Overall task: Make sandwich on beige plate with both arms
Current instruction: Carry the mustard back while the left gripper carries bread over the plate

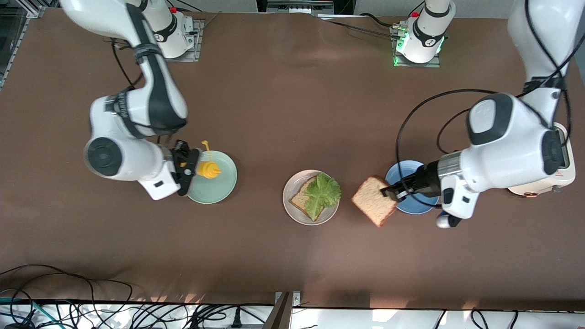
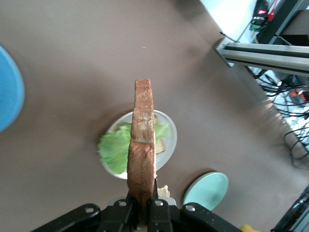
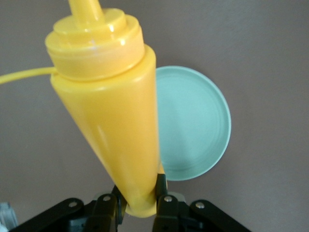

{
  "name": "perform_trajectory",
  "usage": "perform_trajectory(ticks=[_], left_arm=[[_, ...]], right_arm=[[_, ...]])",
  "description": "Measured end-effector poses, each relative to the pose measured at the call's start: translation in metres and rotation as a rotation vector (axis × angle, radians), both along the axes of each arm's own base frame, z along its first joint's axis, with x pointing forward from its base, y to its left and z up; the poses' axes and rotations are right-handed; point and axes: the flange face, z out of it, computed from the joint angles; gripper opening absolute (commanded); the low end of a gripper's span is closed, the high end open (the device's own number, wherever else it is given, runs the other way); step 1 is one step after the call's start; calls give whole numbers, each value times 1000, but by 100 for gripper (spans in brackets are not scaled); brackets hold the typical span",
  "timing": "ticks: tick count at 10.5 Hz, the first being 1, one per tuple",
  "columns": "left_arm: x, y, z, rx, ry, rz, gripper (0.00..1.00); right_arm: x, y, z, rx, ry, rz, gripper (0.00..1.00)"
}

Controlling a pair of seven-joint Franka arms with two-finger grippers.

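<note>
While the left gripper (image 1: 392,192) is clamped on a toast slice (image 1: 374,201) between the blue plate (image 1: 398,174) and the beige plate (image 1: 295,205), that plate holds toast (image 1: 300,197) under lettuce (image 1: 323,193). The right gripper (image 1: 191,167) pinches a yellow bottle (image 1: 208,169) over the green plate (image 1: 219,185).

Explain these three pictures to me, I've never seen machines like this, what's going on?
These are two white robot arms at a brown table, each ending in a two-finger claw. The wide picture looks down from a high camera facing them; the other two come from cameras on each arm's wrist. The left claw is shut on a slice of toast, held on edge beside the blue plate. The right claw grips a yellow squeeze bottle over the mint-green plate. Between them sits the beige plate with a slice of toast and a lettuce leaf: a sandwich half made.
</note>
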Motion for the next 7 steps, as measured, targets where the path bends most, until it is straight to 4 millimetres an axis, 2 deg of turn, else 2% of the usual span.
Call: perform_trajectory(ticks=[2, 3, 5, 6, 7], left_arm=[[5, -36, -23, -43, -36, 58, 0], [6, -53, -36, -61, -48, 71, 0], [3, -84, -62, -87, -64, 74, 0], [0, -100, -75, -98, -72, 74, 0], [-4, -115, -86, -105, -73, 69, 0]], right_arm=[[7, -76, -15, 149, 24, 113, 0], [9, -115, -30, 245, 25, 159, 0], [8, -180, -75, 414, 7, 238, 0], [6, -202, -100, 468, 5, 264, 0], [4, -214, -123, 527, 0, 276, 0]])
